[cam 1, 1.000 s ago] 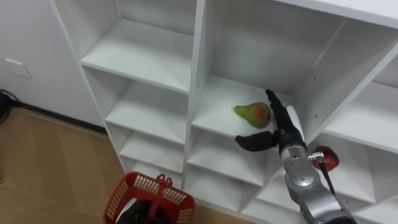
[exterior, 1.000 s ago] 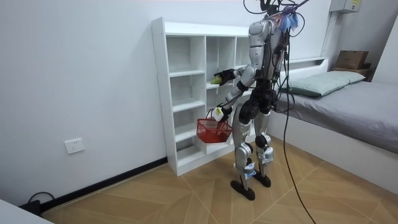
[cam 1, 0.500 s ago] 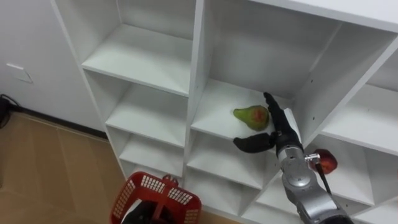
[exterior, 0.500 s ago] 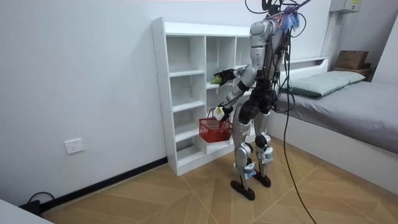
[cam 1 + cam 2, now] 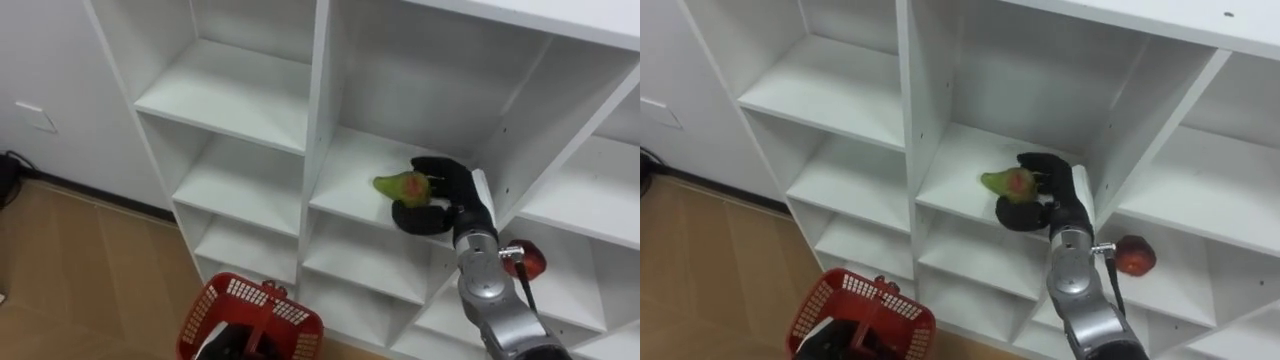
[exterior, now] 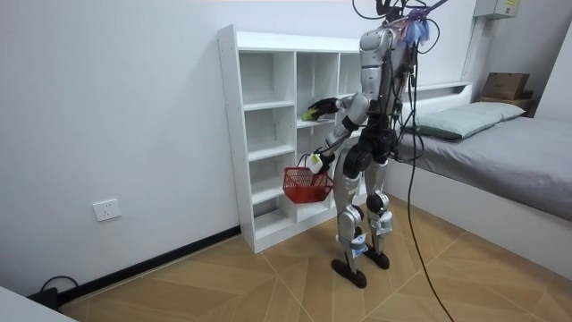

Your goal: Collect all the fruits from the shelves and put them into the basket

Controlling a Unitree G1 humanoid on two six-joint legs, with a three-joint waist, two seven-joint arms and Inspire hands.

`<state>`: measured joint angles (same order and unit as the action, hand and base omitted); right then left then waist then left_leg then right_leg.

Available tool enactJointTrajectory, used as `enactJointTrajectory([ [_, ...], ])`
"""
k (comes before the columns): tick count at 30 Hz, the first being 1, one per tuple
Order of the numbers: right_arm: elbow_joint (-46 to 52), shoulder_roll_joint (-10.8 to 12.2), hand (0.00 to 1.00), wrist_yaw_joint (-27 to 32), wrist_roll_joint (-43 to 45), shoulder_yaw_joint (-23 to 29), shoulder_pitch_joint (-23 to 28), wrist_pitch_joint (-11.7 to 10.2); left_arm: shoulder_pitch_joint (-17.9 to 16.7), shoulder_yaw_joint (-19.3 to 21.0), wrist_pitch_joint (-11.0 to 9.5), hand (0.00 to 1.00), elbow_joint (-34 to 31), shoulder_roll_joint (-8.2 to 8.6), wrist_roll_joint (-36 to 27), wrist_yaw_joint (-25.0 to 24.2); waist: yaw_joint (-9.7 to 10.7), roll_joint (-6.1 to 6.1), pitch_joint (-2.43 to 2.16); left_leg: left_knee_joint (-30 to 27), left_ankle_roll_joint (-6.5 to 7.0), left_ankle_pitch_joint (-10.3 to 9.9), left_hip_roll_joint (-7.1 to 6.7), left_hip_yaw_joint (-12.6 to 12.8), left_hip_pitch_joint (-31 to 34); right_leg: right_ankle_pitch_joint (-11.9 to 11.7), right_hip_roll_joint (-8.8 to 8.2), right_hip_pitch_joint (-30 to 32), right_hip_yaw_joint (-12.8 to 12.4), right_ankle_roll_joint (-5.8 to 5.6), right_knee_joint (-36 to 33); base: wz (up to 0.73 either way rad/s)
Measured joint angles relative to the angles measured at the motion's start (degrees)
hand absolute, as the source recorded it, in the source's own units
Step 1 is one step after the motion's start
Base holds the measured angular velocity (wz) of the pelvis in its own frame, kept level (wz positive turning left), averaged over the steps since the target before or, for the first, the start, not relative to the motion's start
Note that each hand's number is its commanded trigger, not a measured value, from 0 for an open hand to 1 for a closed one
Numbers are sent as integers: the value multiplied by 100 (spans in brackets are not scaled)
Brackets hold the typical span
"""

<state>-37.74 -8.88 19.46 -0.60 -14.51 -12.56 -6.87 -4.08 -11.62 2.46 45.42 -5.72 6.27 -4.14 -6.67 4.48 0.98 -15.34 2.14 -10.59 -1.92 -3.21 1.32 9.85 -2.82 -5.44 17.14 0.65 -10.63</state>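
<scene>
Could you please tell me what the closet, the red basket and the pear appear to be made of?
The closet is likely white laminated board: matte, smooth panels with square edges. The red basket is probably plastic, given its glossy moulded lattice wall. The pear, with the right hand closing round it, has smooth green skin with a red blush; I cannot tell whether it is real or imitation.

My right hand (image 5: 440, 190) sits right of centre in the frame, inside the middle column of the closet (image 5: 225, 85). It is closing round the pear (image 5: 403, 185), which lies on that shelf at the hand's left. The apple (image 5: 522, 262) lies lower right, on a lower shelf of the next column, just right of my forearm. The basket (image 5: 215, 300) hangs at the bottom edge, left of centre, before the lowest shelves. In the room view, the bed (image 6: 500, 148) stands at the right.
</scene>
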Motion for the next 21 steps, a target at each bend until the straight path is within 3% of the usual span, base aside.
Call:
enactJointTrajectory([
  [13,-38,58,100,-91,-490,-42,58,32,-70,-54,1,100,-1,48,2,13,10,-26,-7,-11,0,0,0,-21,-76,2,-1,-58,24,-2,4,0],
  [21,-36,73,100,-230,-714,-66,198,53,-108,-105,3,100,0,56,-1,16,10,-100,-66,42,0,0,-11,-15,-240,33,-10,-183,18,-8,9,0],
])
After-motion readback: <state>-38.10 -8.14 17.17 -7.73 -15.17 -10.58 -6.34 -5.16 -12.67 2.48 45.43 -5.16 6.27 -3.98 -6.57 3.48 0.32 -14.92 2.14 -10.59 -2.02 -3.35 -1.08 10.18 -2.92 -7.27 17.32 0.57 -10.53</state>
